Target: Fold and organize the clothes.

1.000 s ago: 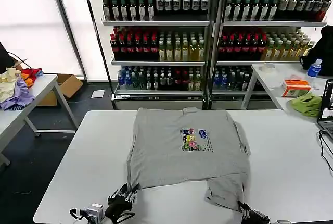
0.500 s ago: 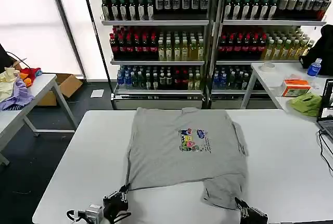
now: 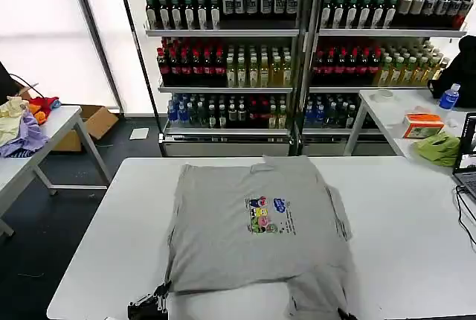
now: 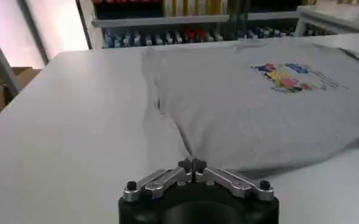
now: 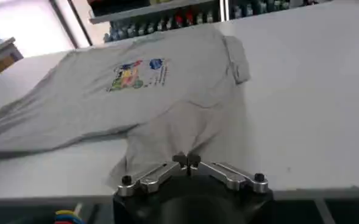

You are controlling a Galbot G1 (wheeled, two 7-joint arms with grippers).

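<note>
While both end effectors grip, T-shirt collar points away.

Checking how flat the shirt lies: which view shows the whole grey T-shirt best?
The head view: the T-shirt lies nearly whole on the table. The left wrist view shows one hem corner at the left gripper; the right wrist view shows it obliquely.

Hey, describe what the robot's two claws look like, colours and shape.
Both look alike. The left claw has a rounded black housing with two silver-grey metal links angling inward, fixed by black bolts at their outer ends, meeting at small dark tips. The right claw has the same black body, silver links and dark tips.
</note>
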